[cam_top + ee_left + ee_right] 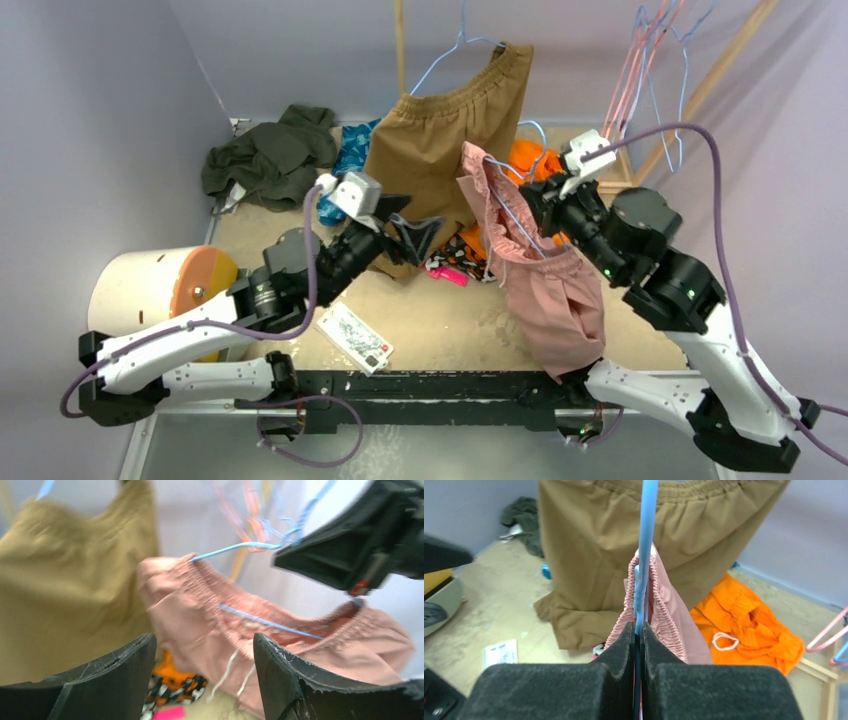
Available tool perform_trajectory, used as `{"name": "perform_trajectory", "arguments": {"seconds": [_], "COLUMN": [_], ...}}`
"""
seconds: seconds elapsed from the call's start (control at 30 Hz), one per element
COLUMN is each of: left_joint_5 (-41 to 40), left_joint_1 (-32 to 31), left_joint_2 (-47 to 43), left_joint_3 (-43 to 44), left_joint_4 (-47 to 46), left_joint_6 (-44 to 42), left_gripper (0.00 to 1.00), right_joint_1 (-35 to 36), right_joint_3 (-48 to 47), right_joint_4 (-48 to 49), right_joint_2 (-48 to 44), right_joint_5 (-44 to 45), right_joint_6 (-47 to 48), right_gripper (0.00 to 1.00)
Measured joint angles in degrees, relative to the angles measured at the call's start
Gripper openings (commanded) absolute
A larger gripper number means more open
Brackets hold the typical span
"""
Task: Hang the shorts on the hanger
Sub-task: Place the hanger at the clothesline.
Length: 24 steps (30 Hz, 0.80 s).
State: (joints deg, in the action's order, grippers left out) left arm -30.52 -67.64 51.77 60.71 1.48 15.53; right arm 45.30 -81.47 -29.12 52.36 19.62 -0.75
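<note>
Sandy tabletop [450, 330] lay cluttered beneath both arms. From above, the right claw [535, 200] was clenched on the thin wire of the light-blue hanger [512, 215]. Its own camera showed that wire rising straight toward twelve o'clock out of the pinched pads.

The dusty-pink shorts [555, 300] were off the table, hanging in the air from that hanger. Their waistband [664, 615] was gathered on either side of the wire, right at the claw's fingertips. The legs drooped past the right arm toward five o'clock, down to the table's near edge.

The left claw [412, 238] stood released, fingers spread wide and holding nothing, apart from the shorts, which hung at three o'clock from it. Through its camera the waistband and a pale drawstring [227, 672] showed in the gap between the fingers, with blue wire crossing the fabric.

At twelve o'clock, larger tan-brown shorts [440, 140] hung at the back. An orange garment [525, 155] lay just behind the pink waistband. A dark green heap [270, 155] sat at ten o'clock on the table, a white card [355, 338] at seven near the front edge, and pink hangers [640, 60] at one o'clock.
</note>
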Motion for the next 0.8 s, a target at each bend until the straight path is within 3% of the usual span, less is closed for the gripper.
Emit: {"name": "perform_trajectory", "arguments": {"seconds": [0.13,0.3,0.5,0.8], "left_joint_5": [15.87,28.46,34.58,36.48], "left_joint_1": [0.00,-0.02,-0.02,0.00], "left_joint_2": [5.77,9.49,14.10,18.18], "left_joint_3": [5.49,8.90,14.91,22.01], "left_joint_4": [-4.17,-4.70,-1.44,3.89], "left_joint_6": [-10.19,-20.74,-28.85,-37.70], "left_gripper": [0.68,0.67,0.64,0.59], "right_joint_1": [0.00,0.00,0.00,0.00], "right_joint_3": [1.16,1.25,1.40,3.26], "right_joint_4": [-0.11,-0.59,-1.05,-1.18], "right_joint_2": [-4.00,-7.52,-10.21,-11.26], "right_joint_5": [-6.67,-14.16,-19.19,-21.79], "right_joint_6": [1.36,2.08,2.38,3.19], "right_gripper": [0.00,0.00,0.00,0.00]}}
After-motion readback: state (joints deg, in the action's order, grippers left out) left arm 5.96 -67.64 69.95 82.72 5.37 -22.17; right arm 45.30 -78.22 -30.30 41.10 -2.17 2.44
